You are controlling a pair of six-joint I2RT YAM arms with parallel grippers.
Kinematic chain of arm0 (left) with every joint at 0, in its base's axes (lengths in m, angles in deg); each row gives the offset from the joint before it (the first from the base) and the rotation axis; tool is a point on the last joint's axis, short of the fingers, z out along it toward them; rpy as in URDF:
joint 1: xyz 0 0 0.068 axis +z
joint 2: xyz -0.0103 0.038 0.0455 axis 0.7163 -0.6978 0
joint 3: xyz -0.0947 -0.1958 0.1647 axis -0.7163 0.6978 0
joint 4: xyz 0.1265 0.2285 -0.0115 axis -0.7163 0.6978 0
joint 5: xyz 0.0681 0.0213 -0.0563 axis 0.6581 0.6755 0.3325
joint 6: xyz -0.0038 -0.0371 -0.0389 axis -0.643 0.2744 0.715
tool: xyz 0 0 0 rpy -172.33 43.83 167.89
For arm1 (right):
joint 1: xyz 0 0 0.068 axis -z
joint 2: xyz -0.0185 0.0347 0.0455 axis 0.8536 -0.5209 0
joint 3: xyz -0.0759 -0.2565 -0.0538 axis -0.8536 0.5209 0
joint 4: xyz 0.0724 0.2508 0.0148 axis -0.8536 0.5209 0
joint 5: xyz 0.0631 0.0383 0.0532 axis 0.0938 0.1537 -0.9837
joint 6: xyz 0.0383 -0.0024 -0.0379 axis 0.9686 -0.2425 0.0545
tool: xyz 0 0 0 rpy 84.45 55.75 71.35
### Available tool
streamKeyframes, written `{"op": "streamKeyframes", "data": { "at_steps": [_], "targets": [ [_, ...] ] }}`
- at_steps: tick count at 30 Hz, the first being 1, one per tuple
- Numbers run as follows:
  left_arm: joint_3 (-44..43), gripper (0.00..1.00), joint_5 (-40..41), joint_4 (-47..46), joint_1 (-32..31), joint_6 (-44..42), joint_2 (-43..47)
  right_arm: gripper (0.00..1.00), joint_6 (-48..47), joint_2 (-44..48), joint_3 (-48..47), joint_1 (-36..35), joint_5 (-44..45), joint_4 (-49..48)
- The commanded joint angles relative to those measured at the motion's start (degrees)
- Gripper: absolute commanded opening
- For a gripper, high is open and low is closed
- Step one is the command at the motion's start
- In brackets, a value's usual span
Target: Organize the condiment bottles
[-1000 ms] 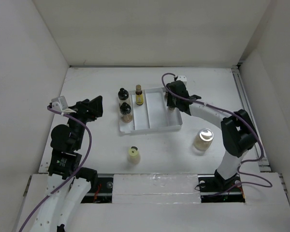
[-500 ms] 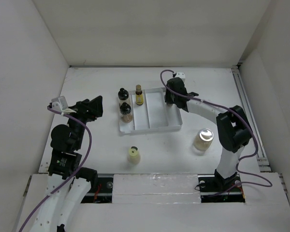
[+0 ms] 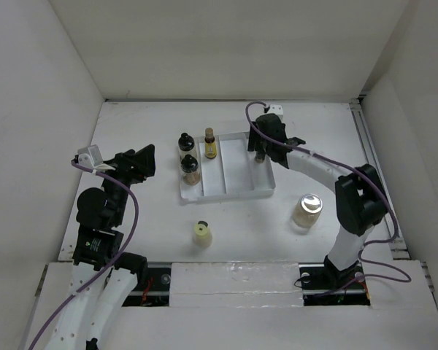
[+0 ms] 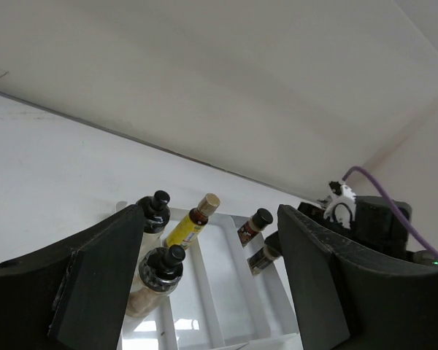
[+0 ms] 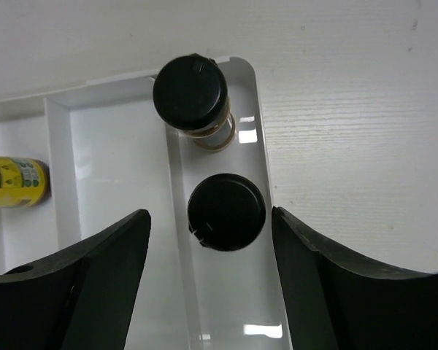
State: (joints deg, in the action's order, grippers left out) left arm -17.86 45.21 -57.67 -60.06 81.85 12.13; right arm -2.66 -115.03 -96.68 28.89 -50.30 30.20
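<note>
The white tray (image 3: 237,191) holds the condiment bottles. Two black-capped bottles (image 3: 184,141) (image 3: 190,166) stand in its left compartment, and the amber yellow-labelled bottle (image 3: 209,144) in the one beside it. Two small black-capped bottles (image 5: 190,91) (image 5: 226,211) stand in the right compartment. My right gripper (image 5: 210,244) (image 3: 263,148) hangs open above the nearer one, a finger on each side and not touching it. The cream-yellow bottle (image 3: 201,232) and the silver-lidded jar (image 3: 307,210) stand on the table. My left gripper (image 3: 143,161) (image 4: 208,292) is open and empty, left of the tray.
White walls close in the table on the left, back and right. A rail (image 3: 372,168) runs along the right edge. The right arm's purple cable (image 3: 252,117) loops over the tray's far corner. Bare table (image 3: 131,124) lies behind my left gripper.
My right gripper has shifted slightly toward the back right above the tray's right compartment. The left arm and the bottles have not moved.
</note>
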Motion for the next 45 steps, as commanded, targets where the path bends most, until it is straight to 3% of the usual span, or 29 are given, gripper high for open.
{"op": "streamKeyframes", "data": {
  "at_steps": [1,6,8,9,10,11,13,15,16,17,18,21,31,34,35,39,45],
  "targets": [
    [0.1,0.69,-0.8,-2.3,-0.3,0.2,0.4,0.73,-0.6,8.8,-0.7,-1.0,1.1,-0.8],
    [0.1,0.69,-0.8,-2.3,-0.3,0.2,0.4,0.72,-1.2,16.6,4.4,-4.5,0.4,-0.8],
    [0.1,0.69,-0.8,-2.3,-0.3,0.2,0.4,0.61,-1.2,20.5,6.3,-6.3,0.4,-0.1],
    [0.1,0.69,-0.8,-2.3,-0.3,0.2,0.4,0.49,-1.2,21.9,7.3,-8.8,-2.6,-0.1],
    [0.1,0.69,-0.8,-2.3,-0.3,0.2,0.4,0.17,-1.2,23.3,9.7,-10.3,-5.0,-0.1],
    [0.1,0.69,-0.8,-2.3,-0.3,0.2,0.4,0.11,-1.9,25.7,11.1,-11.8,-7.6,-0.6],
    [0.1,0.69,-0.8,-2.3,-0.3,0.2,0.4,0.11,-1.9,27.9,15.7,-18.2,-15.6,-3.3],
    [0.1,0.69,-0.8,-2.3,-0.3,0.2,0.4,0.34,-2.8,30.1,18.0,-22.6,-19.3,-4.4],
    [0.1,0.69,-0.8,-2.3,-0.3,0.2,0.4,0.56,-2.8,30.8,19.5,-27.0,-20.2,-4.4],
    [0.1,0.69,-0.8,-2.3,-0.3,0.2,0.4,0.56,-2.8,30.8,19.5,-29.0,-20.9,-4.4],
    [0.1,0.69,-0.8,-2.3,-0.3,0.2,0.4,0.72,-2.8,30.8,20.3,-30.7,-20.9,-4.4],
    [0.1,0.69,-0.8,-2.3,-0.3,0.2,0.4,0.9,-2.2,27.6,20.3,-36.3,-20.4,-4.4],
    [0.1,0.69,-0.3,-2.3,-0.3,0.2,0.4,0.87,-1.0,13.0,11.2,-42.7,-15.2,-2.7],
    [0.1,0.69,-0.8,-2.3,-0.3,0.2,0.4,0.79,-0.4,11.3,11.2,-42.7,-11.8,-2.7],
    [0.1,0.69,-0.8,-2.3,-0.3,0.2,0.4,0.65,-0.4,10.2,10.6,-42.7,-11.8,-2.7],
    [0.1,0.69,-0.8,-2.3,-0.3,0.2,0.4,0.47,0.8,9.0,10.1,-42.7,-8.8,-2.0],
    [0.1,0.69,-1.3,-2.3,-0.3,0.2,0.4,0.43,-0.4,20.6,9.6,-42.7,4.3,2.5]
  ]
}}
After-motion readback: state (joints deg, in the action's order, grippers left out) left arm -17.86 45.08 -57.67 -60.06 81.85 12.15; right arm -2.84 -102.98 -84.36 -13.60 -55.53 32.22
